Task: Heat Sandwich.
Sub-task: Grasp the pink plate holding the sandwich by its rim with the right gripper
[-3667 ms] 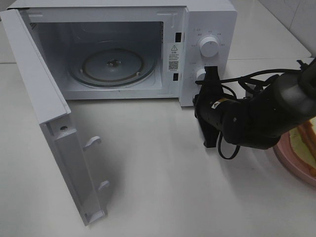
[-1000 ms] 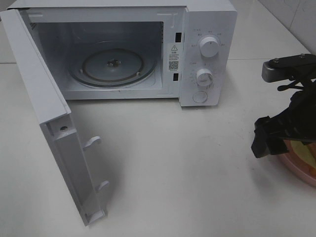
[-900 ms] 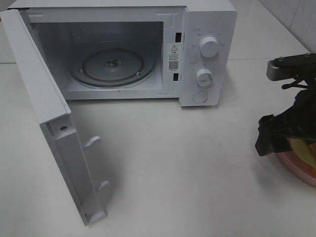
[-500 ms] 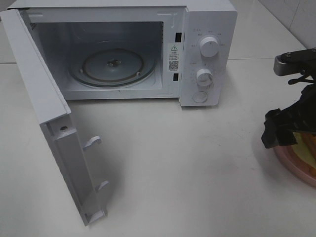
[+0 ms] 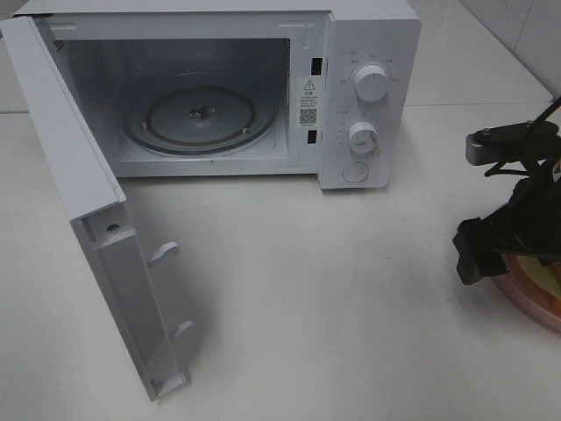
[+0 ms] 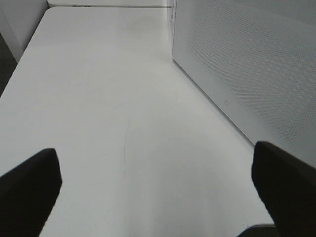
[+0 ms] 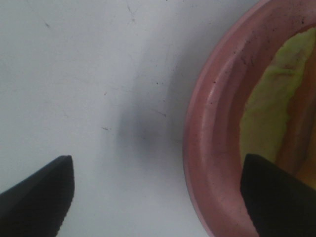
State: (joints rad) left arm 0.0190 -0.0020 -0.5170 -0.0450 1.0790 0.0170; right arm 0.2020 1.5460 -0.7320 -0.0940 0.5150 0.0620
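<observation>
At the far right edge of the exterior view, the sandwich (image 5: 545, 274) lies on a pink plate (image 5: 524, 303) on the tabletop (image 5: 333, 289), mostly cut off by the frame and the arm. Right gripper (image 7: 158, 197) hangs over the plate's near rim (image 7: 207, 123), jaws spread wide: one finger over bare tabletop, the other over the plate side, nothing held. Contact with the plate can't be told. Wrist view shows pale yellow-green filling (image 7: 269, 103) inside the rim. White microwave (image 5: 368, 35) stands well apart at the back, door (image 5: 79, 202) swung fully open, glass turntable (image 5: 200, 114) bare. Left gripper (image 6: 157, 192) sits over the tabletop beside the microwave's open door, jaws wide, empty.
</observation>
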